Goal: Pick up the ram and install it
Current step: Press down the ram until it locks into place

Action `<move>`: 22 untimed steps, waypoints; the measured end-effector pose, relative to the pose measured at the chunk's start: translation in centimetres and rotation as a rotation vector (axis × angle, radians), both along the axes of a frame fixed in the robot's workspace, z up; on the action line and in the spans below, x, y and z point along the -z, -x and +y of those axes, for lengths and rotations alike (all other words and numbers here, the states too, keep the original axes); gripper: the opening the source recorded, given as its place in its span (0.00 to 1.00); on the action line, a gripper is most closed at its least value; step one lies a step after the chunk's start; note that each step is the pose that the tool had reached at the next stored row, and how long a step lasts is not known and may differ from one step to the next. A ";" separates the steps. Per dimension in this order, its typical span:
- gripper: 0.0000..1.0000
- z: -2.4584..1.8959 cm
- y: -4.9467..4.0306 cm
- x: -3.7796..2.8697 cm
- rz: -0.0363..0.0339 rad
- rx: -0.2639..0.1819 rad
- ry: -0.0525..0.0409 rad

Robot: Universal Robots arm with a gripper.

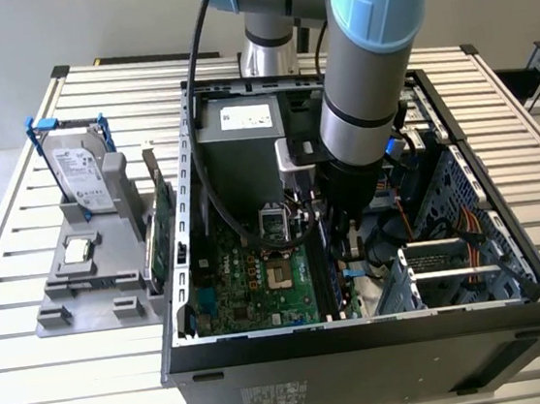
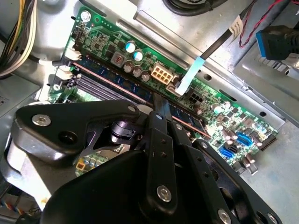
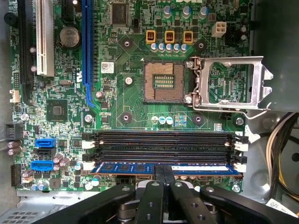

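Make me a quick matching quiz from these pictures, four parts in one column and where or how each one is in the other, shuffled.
Things:
1. ram
2. CPU socket
3. hard drive
4. gripper

States:
A. upright in the grey holder outside the case
B. empty, latch frame swung open
C. lying along the memory slot nearest the gripper
D. at the middle of the stick

Pairs: 1-C, 2-B, 3-A, 4-D

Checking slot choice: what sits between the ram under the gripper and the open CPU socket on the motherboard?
In the first wrist view, three empty black memory slots lie between the ram and the CPU socket, along with bare green board.
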State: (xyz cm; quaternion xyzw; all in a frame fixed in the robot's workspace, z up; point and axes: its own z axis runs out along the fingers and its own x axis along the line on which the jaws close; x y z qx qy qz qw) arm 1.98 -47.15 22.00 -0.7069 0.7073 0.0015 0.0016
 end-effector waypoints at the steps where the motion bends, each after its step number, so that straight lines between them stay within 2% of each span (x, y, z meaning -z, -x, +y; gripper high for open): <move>1: 0.00 0.01 0.00 0.07 -0.0001 0.000 -0.0004; 17: 0.00 0.03 0.00 0.15 -0.0001 0.000 -0.0003; 20: 0.00 0.07 -0.01 -0.20 -0.0008 0.000 -0.0034; 22: 0.00 0.03 0.00 -0.71 -0.0002 0.000 -0.0005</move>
